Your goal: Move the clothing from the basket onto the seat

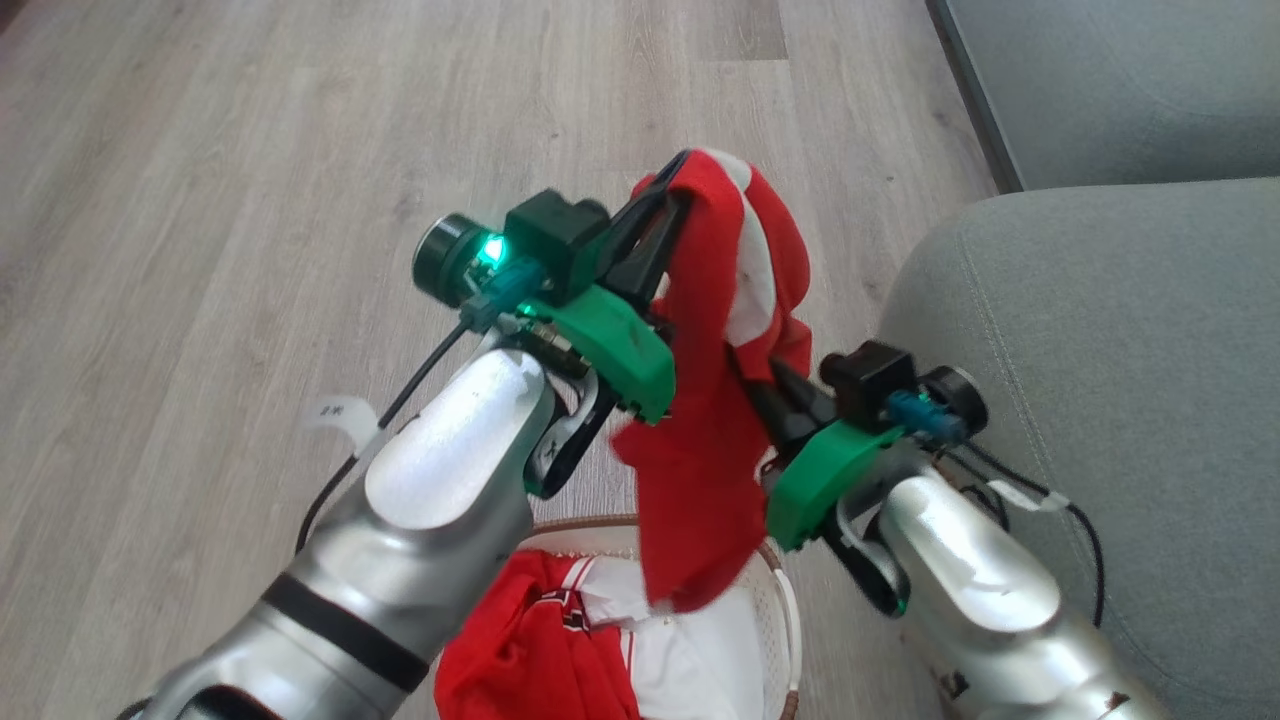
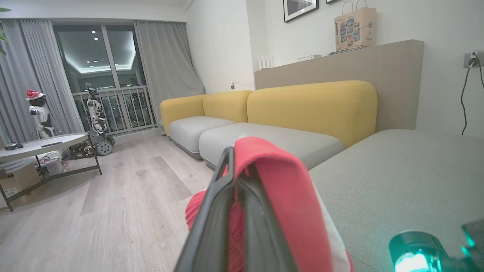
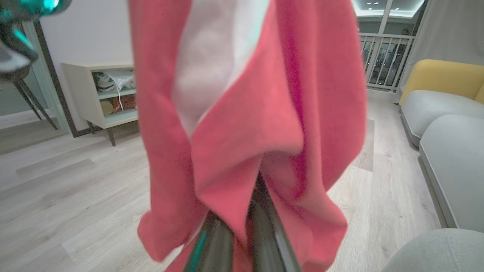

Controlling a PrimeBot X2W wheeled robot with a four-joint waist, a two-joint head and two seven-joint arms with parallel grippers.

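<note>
A red and white garment [image 1: 700, 470] of the clothing hangs in the air above the basket [image 1: 785, 590]. My left gripper [image 1: 672, 205] is shut on the garment's top edge. My right gripper [image 1: 762, 385] is shut on a fold lower down, at its right side. In the left wrist view the red cloth [image 2: 287, 196] drapes over my left gripper [image 2: 240, 166]. In the right wrist view the garment [image 3: 242, 113] hangs in front of my right gripper [image 3: 247, 211]. More red and white clothing [image 1: 540, 650] lies in the basket. The grey seat [image 1: 1100, 330] is just to the right.
Pale wooden floor [image 1: 250, 200] spreads to the left and ahead. A second grey cushion [image 1: 1120, 80] lies at the far right. A yellow-backed sofa [image 2: 310, 105], a round table [image 2: 41, 143] and a low shelf unit [image 3: 98, 94] stand farther off.
</note>
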